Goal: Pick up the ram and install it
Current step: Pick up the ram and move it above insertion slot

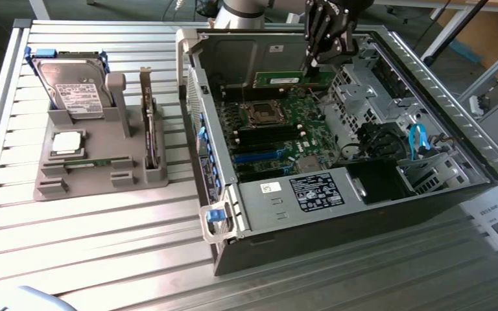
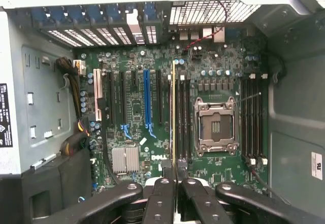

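The gripper [image 1: 316,62] is clenched on the ram [image 1: 279,79], so the pick-up is done. It holds the stick edge-down inside the open computer case [image 1: 240,58], over the motherboard [image 2: 137,112] slots beside the processor socket [image 2: 215,127] (apparently not yet seated). Insertion remains.

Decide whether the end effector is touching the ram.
Touching. The wrist view shows the end effector shut on the ram, gripping both its flat faces.

Case wall [image 1: 236,55] and drive cage [image 1: 353,94] flank the held ram [image 2: 173,113].
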Available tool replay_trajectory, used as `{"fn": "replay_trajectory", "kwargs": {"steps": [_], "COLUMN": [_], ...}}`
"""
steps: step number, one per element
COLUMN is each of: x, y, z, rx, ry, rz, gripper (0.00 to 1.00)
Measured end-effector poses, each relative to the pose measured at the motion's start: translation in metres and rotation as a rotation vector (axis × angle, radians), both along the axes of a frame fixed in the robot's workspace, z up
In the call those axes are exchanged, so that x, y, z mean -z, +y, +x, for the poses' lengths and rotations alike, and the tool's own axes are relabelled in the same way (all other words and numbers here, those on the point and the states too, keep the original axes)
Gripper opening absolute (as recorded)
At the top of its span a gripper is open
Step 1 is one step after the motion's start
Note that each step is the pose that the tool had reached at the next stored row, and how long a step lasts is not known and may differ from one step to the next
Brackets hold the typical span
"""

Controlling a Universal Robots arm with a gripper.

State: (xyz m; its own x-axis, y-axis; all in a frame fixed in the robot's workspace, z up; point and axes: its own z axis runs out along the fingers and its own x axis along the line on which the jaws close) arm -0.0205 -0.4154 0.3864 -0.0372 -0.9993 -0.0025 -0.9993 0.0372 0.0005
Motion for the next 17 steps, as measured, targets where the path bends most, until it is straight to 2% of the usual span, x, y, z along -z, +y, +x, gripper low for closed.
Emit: {"fn": "replay_trajectory", "kwargs": {"steps": [4, 7, 17], "x": [0.0000, 0.0002, 0.0009], "y": [0.0001, 0.0017, 0.0104], "z": [0.000, 0.000, 0.000], "rx": [0.000, 0.000, 0.000], "ry": [0.0001, 0.0000, 0.0000], "rz": [0.0000, 0.0000, 0.0000], "gripper": [0.12, 0.12, 0.12]}}
